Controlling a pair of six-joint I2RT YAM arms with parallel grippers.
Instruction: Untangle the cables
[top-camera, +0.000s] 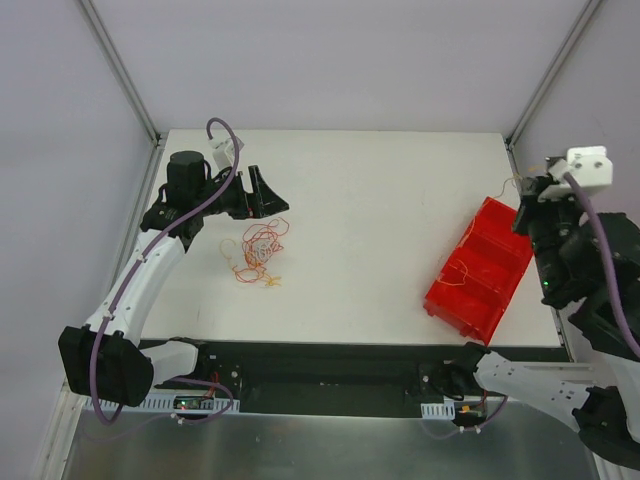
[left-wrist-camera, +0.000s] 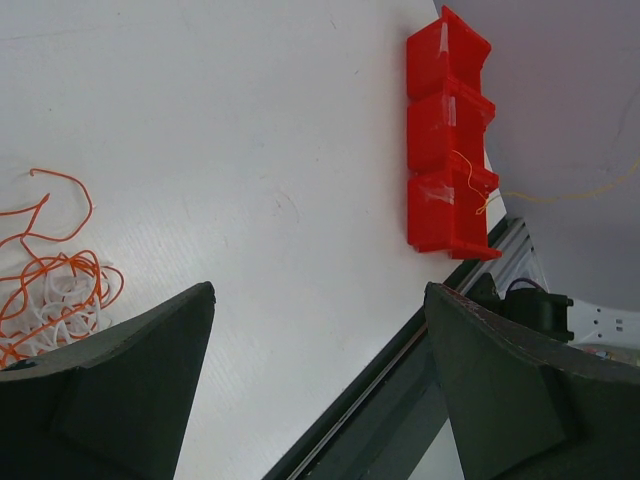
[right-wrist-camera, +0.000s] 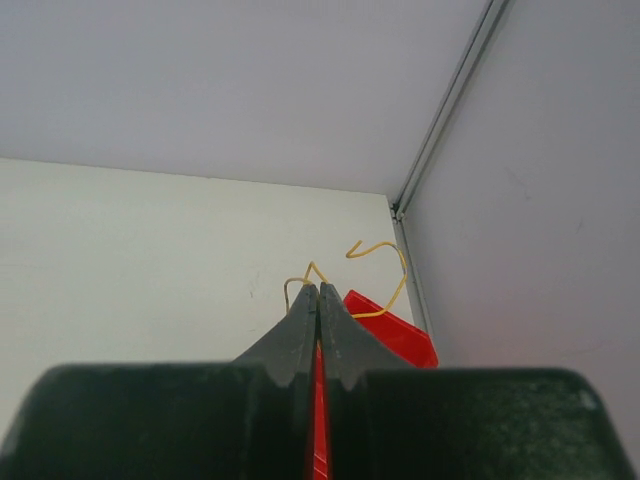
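A tangle of thin cables (top-camera: 258, 252), red-orange, yellow-orange and whitish, lies on the white table left of centre. The left wrist view shows the same tangle (left-wrist-camera: 55, 290) at its left edge. My left gripper (top-camera: 272, 190) hovers just behind the tangle, open, with nothing between its fingers (left-wrist-camera: 130, 390). At the far right, my right gripper (top-camera: 522, 200) is raised over the red bin (top-camera: 480, 270). It is shut on one yellow cable (right-wrist-camera: 385, 275), which curls out past its tips (right-wrist-camera: 319, 288). That yellow cable (left-wrist-camera: 570, 195) runs from the bin up to the right.
The red bin (left-wrist-camera: 445, 140) has three compartments and stands slanted near the table's right edge. A black rail (top-camera: 330, 355) lines the near edge. Grey walls and metal posts (top-camera: 120, 65) enclose the back and both sides.
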